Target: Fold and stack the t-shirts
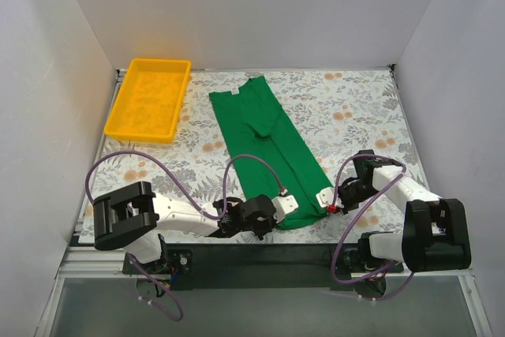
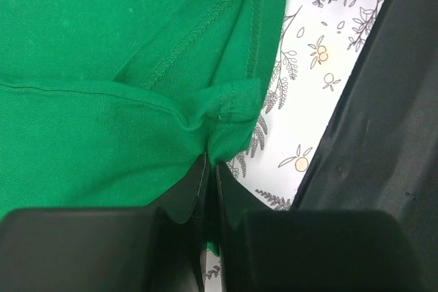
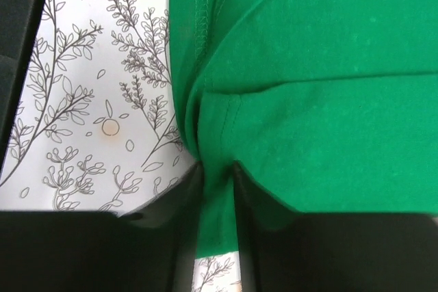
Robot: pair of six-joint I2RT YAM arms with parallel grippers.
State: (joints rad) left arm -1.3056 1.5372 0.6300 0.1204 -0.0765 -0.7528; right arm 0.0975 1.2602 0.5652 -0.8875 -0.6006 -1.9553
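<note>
— While the left pincer (image 2: 209, 165) sits clamped shut on the shirt (image 1: 264, 140), what has the right pincer (image 3: 215, 169) got?

— Same cloth. Its jaws are closed on a tuck of the hem at the other near corner, and the left one pinches a bunched hem corner. The two pincers stand near each other, with the shirt's near end between them.

— And outward from there?

— The shirt runs away from both pincers as one long narrow band on the flowered table (image 1: 355, 116), sides and sleeves turned in, collar at the far end. A yellow tray (image 1: 117, 112) lies well beyond, off to the left pincer's left, apart from the shirt.

— How far along, then?

— About halfway, by the look of it. The lengthwise folds appear done. The crosswise fold, hem carried up toward the collar, is not yet made, and both grips look placed for it. Stacking remains, and no second shirt is in view.
</note>
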